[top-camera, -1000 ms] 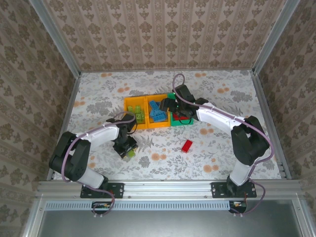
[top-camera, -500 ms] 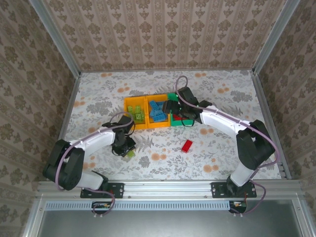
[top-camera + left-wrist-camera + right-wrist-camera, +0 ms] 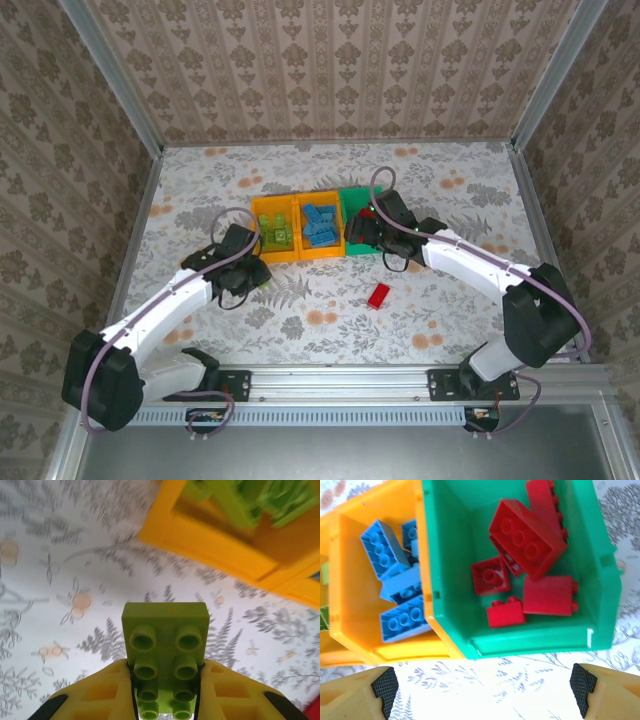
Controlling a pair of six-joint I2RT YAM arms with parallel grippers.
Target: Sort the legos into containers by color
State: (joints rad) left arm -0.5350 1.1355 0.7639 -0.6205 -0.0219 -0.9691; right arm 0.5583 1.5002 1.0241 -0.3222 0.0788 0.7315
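Note:
My left gripper [image 3: 166, 692] is shut on a lime green lego [image 3: 166, 645], held above the table just short of the left orange-yellow container [image 3: 210, 542], which holds lime legos [image 3: 250, 500]. In the top view the left gripper [image 3: 250, 268] sits front-left of that container [image 3: 262, 212]. My right gripper [image 3: 481, 687] is open and holds nothing, hovering over the table in front of the green container [image 3: 530, 641], which holds several red legos [image 3: 527, 530]. The middle orange-yellow container [image 3: 395, 652] holds blue legos [image 3: 382, 547]. One red lego [image 3: 378, 295] lies loose on the table.
The three containers stand in a row mid-table, with the right arm [image 3: 460, 255] covering part of the green container [image 3: 352, 196]. Patterned walls and metal posts enclose the floral table [image 3: 450, 190].
The left gripper lifted the lime lego from the table at front left and carried it toward the left container. The right gripper pulled back from over the containers to the front of the green one.

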